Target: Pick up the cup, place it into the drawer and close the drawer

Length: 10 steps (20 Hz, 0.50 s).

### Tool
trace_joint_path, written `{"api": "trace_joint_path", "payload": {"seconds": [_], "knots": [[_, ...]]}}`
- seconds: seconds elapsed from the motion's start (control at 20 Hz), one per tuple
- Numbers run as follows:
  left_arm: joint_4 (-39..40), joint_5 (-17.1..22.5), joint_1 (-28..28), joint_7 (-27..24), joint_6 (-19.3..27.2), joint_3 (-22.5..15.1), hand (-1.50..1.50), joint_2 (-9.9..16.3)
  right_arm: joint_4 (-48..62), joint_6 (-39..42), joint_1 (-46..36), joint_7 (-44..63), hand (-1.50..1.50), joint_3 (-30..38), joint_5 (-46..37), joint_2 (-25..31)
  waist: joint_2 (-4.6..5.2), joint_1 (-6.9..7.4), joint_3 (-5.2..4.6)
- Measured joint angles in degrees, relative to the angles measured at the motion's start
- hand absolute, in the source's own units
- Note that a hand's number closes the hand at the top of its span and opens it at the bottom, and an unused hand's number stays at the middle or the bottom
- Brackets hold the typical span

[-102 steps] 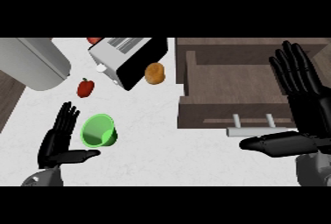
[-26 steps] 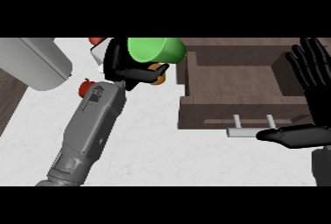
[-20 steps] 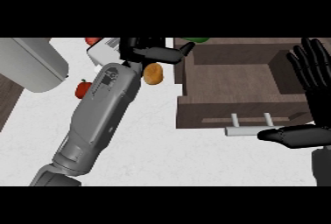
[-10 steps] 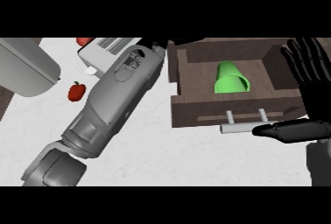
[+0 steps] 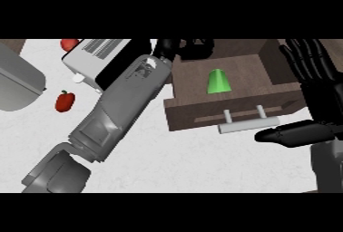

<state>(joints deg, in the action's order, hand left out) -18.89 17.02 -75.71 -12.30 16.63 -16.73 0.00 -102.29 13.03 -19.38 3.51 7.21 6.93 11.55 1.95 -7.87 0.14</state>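
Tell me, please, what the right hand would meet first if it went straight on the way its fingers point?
Probably nothing: the right hand points up the picture beside the drawer, right of its wall, though depth is unclear.

Green cup (image 5: 218, 82), brown drawer (image 5: 201, 115) with grey handle (image 5: 248, 125), red pepper (image 5: 64, 101), black hands.

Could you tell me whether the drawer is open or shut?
Open: the drawer is pulled out, the green cup showing inside.

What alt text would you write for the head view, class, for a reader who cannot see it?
A green cup lies inside an open brown drawer. The left hand hangs over the drawer's back edge, and the open right hand rests at the right. A toaster stands left.
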Motion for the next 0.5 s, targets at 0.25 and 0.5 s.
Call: {"api": "trace_joint_path", "payload": {"seconds": [0.25,0.5], "knots": [[0.83,1.74,0.82,0.23,-0.53,-3.7,-1.5,0.01,0.83,0.99,-2.11,0.13,-1.5,-0.62,0.68,0.17,0.59,-2.18,-0.01],[-1.24,6.47,3.31,-2.93,-0.44,-3.79,-1.5,0.0,1.72,4.57,-3.58,0.31,1.5,-2.47,4.29,-0.46,0.94,-3.49,-0.06]]}}
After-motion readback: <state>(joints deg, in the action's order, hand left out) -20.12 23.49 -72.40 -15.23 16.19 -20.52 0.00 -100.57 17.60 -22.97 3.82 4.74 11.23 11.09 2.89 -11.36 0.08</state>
